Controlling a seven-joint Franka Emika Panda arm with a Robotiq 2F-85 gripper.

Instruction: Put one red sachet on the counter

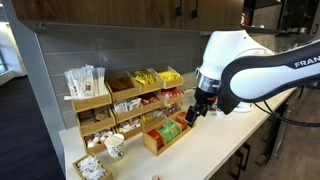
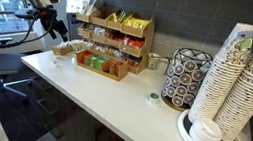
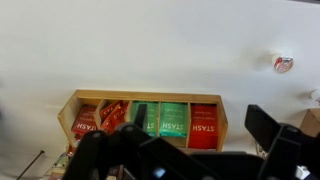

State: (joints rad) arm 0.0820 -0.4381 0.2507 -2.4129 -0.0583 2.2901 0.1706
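Observation:
Red sachets (image 3: 203, 125) fill the right end compartment of a low wooden tray (image 3: 66, 112). Red-orange sachets (image 3: 113, 116) lie in its left compartments, and green packets (image 3: 160, 121) sit between them. The tray stands on the cream-white counter (image 3: 150, 45), which also shows in both exterior views (image 1: 225, 150) (image 2: 111, 104). My gripper (image 3: 185, 150) hangs above the tray's near edge, open and empty. It shows over the tray's end in an exterior view (image 1: 195, 108) and at the far left in an exterior view (image 2: 57, 25).
A tiered wooden organizer (image 1: 140, 95) (image 2: 116, 39) with yellow and other packets stands behind the tray. A paper cup (image 1: 115, 146) stands beside it. A small round red-white item (image 3: 284, 64) lies on the counter. Stacked paper cups (image 2: 237, 77) and a wire holder (image 2: 183, 77) stand farther along.

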